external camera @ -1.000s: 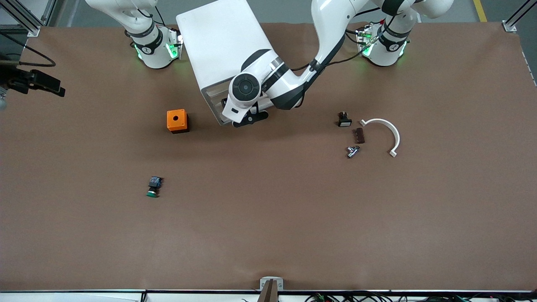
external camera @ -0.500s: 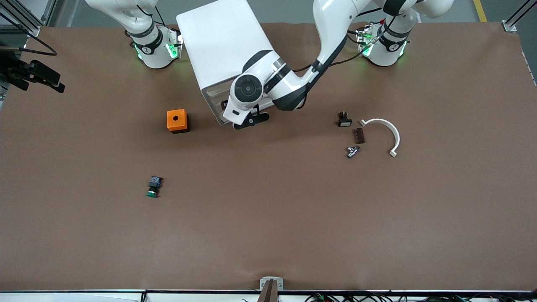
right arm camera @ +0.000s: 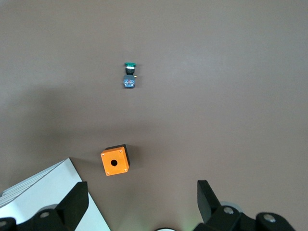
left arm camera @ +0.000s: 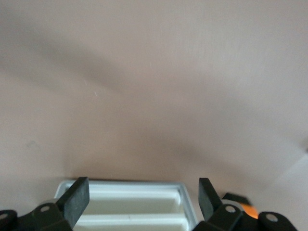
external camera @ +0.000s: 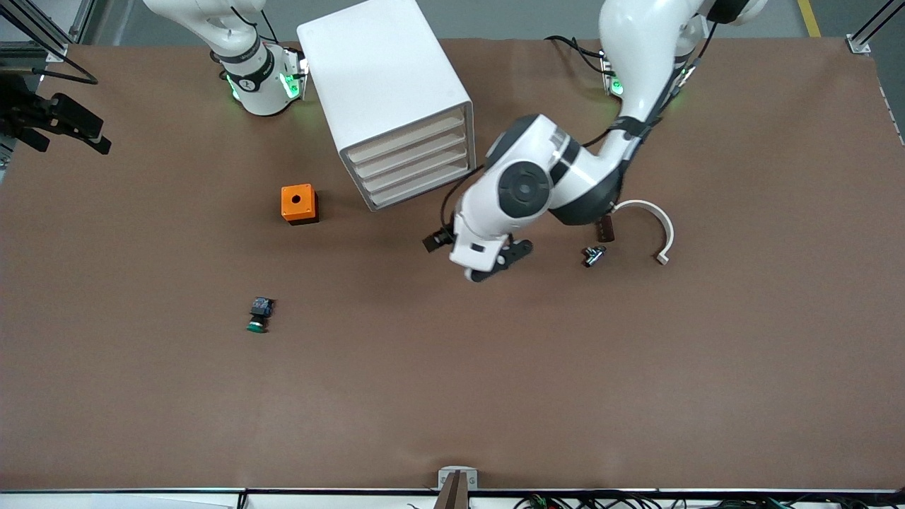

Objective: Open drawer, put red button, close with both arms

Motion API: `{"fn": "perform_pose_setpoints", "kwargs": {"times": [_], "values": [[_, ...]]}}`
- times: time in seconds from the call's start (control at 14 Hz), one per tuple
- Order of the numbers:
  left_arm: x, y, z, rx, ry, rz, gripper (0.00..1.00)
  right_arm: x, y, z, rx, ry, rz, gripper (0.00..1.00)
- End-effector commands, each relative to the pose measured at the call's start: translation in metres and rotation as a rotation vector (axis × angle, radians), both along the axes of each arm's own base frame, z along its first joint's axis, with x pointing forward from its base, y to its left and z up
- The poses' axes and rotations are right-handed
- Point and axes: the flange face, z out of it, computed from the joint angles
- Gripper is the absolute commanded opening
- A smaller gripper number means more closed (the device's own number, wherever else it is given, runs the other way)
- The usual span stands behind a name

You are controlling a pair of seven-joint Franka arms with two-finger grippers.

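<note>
The white drawer cabinet (external camera: 385,92) stands near the arms' bases, and all its drawer fronts (external camera: 413,166) look shut. The red button shows in no view. My left gripper (external camera: 495,267) hangs over bare table between the cabinet and the small parts. In the left wrist view it (left arm camera: 143,185) is open and empty, with the cabinet (left arm camera: 125,204) showing past its fingers. My right gripper (external camera: 85,133) is held high at the right arm's end of the table. It (right arm camera: 142,187) is open and empty too.
An orange box with a hole (external camera: 299,203) (right arm camera: 114,161) sits beside the cabinet. A green-capped button (external camera: 259,314) (right arm camera: 129,74) lies nearer the camera. A white curved piece (external camera: 665,220), a brown part (external camera: 606,231) and a metal part (external camera: 594,256) lie by the left arm.
My left arm has swung away from the cabinet front toward its own end of the table, uncovering the drawer fronts and hiding a small black part. The right gripper drifted slightly.
</note>
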Motion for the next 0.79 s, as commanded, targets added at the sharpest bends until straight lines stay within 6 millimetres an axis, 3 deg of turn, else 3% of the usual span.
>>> {"fn": "perform_pose_setpoints", "kwargs": {"times": [0.0, 0.29, 0.5, 0.71], "values": [[0.018, 0.034, 0.017, 0.01, -0.018, 0.052, 1.0, -0.005, -0.003, 0.002, 0.021, -0.017, -0.006, 1.0], [0.046, 0.079, 0.024, 0.015, -0.008, 0.128, 1.0, -0.005, -0.007, 0.0, 0.022, -0.014, -0.012, 1.0], [0.057, 0.096, 0.026, 0.008, -0.014, 0.144, 1.0, -0.005, -0.007, 0.001, 0.022, -0.016, -0.012, 1.0], [0.071, 0.13, 0.048, -0.016, -0.062, 0.115, 1.0, -0.006, -0.015, 0.001, 0.021, -0.014, -0.027, 1.0]]}}
